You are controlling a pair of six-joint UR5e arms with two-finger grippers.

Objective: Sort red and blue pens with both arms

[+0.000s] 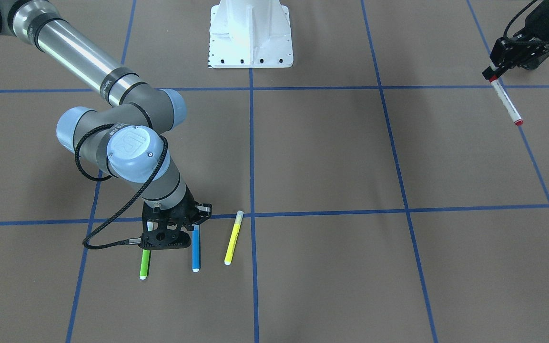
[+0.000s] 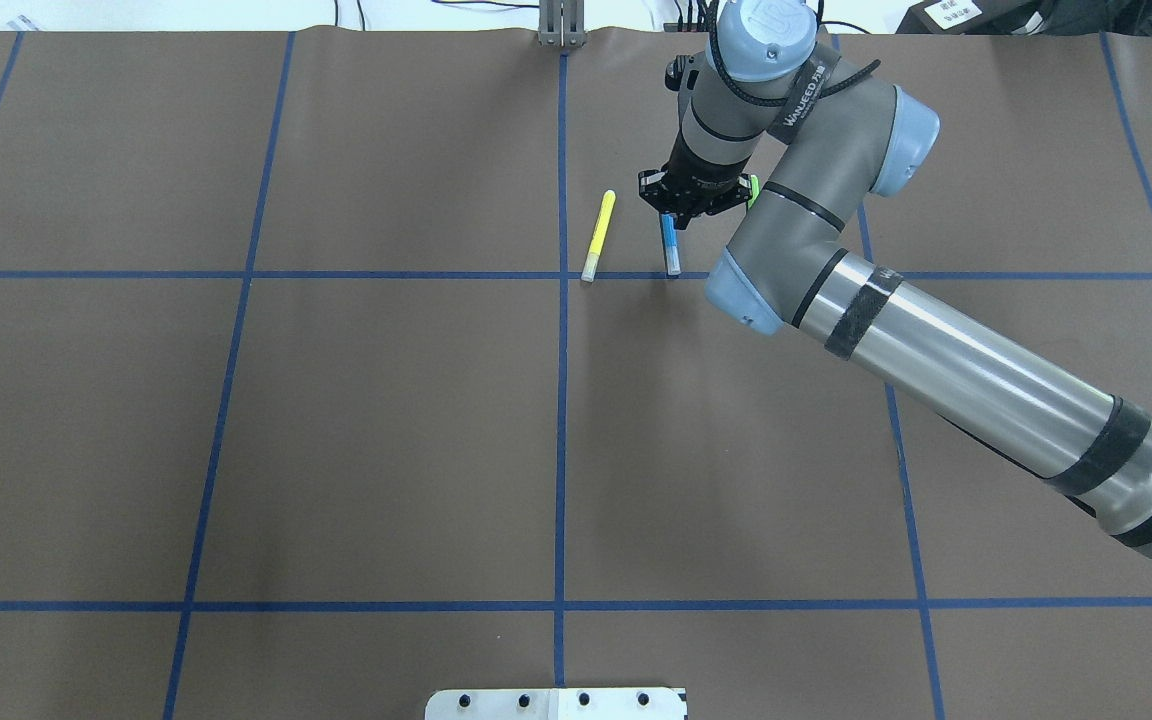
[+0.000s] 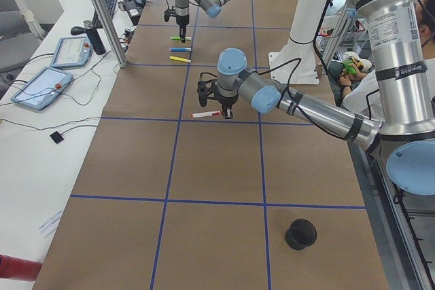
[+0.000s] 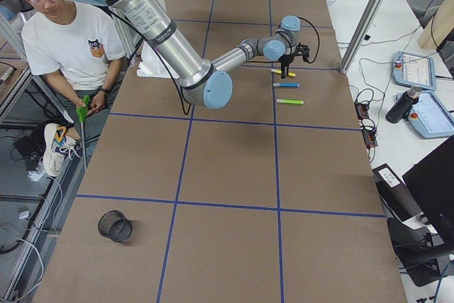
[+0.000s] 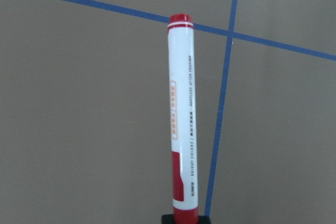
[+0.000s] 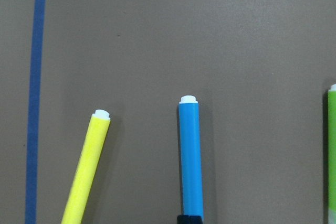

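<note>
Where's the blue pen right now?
The blue pen lies left of centre in the front-facing view, between the lime-green marker and yellow marker, its upper end under the right gripper.

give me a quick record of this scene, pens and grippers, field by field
left gripper: at the capped end of the red pen; holding it
right gripper: at one end of the blue pen; grip unclear
blue pen: between yellow marker and green marker, touching neither
red pen: far from the other three, alone

Left end effector (image 1: 493, 75) tight around red pen (image 1: 506, 101); right arm (image 1: 88, 62) outstretched, right end effector (image 2: 671, 214) low.
</note>
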